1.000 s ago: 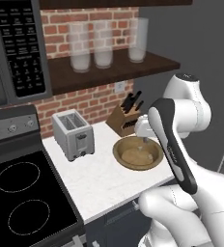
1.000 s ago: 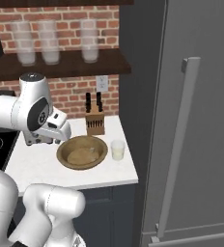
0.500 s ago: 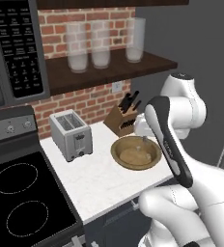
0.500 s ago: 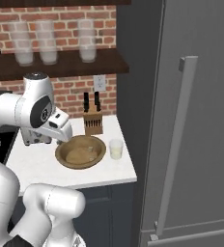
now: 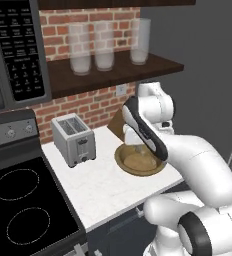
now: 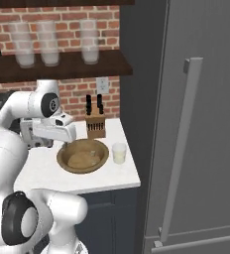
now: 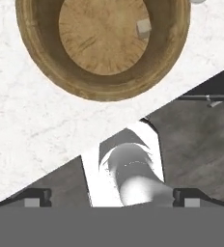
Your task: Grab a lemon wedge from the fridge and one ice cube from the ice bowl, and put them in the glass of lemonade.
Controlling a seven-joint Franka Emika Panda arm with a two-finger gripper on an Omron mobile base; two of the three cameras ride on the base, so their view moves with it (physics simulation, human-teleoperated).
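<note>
Seen from the left base camera: the ice bowl (image 5: 139,161) resting on the white counter (image 5: 95,185), right of the toaster (image 5: 73,138) and beneath the shelf of tall frosted glasses (image 5: 104,46), with the white arm reaching over from the right and the gripper visible at the bowl's far side. From the right base camera: the same bowl at the counter's middle, the glass of lemonade (image 6: 119,153) standing just beside its right rim, the knife block (image 6: 94,122) behind it against the brick wall, and the fridge (image 6: 196,124) shut, well right of the bowl past the counter's end; gripper (image 6: 66,140) hanging over the bowl's left rim. From the hand camera: the bowl directly below, a single pale ice cube (image 7: 143,26) lying on its floor near the right wall; dark fingertips (image 7: 36,197) spread wide apart at the bottom corners, holding nothing.
</note>
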